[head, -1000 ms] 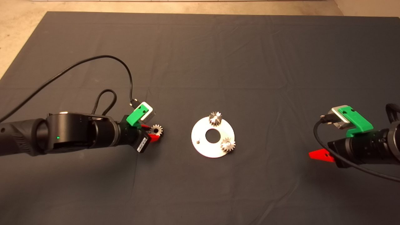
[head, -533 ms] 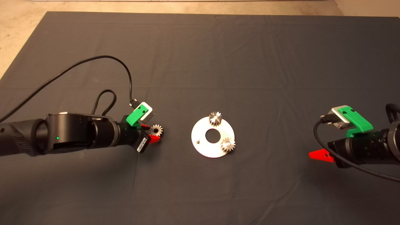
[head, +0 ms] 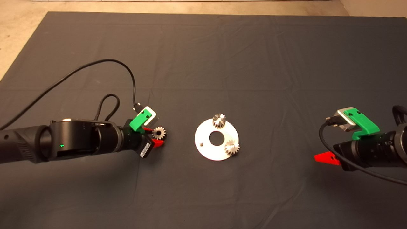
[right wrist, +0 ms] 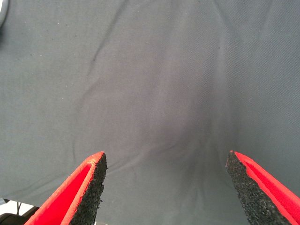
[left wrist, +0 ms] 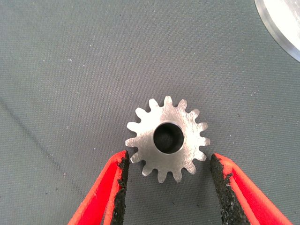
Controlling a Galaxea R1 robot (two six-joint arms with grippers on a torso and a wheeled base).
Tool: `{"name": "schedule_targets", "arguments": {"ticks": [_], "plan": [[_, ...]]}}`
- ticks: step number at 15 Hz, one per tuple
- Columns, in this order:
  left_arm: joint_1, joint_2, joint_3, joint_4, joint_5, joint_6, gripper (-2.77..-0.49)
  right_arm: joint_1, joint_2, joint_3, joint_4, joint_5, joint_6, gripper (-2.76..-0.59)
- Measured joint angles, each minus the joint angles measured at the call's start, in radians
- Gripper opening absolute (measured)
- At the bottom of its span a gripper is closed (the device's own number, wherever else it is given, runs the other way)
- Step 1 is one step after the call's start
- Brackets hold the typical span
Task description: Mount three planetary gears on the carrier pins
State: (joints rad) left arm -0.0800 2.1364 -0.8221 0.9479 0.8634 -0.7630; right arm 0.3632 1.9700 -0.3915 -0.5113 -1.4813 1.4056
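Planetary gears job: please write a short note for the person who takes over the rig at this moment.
Left gripper: open, fingers either side of the third gear, which lies flat on the mat left of the disc; not gripped yet.
Right gripper: open, holds nothing, waiting over bare mat at the right.
Done: two gears sit on pins, one at the disc's far edge, one at its near right.
Left: the pin at the disc's left is bare. Close on the third gear, carry it over and seat it on that pin.
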Motion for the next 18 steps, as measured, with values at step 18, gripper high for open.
{"name": "schedule_targets", "arguments": {"ticks": [18], "plan": [[0.000, 0.025, 0.000, 0.026, 0.000, 0.000, -2.19, 0.000, 0.000, 0.000, 0.000, 0.016, 0.001, -1.47]]}}
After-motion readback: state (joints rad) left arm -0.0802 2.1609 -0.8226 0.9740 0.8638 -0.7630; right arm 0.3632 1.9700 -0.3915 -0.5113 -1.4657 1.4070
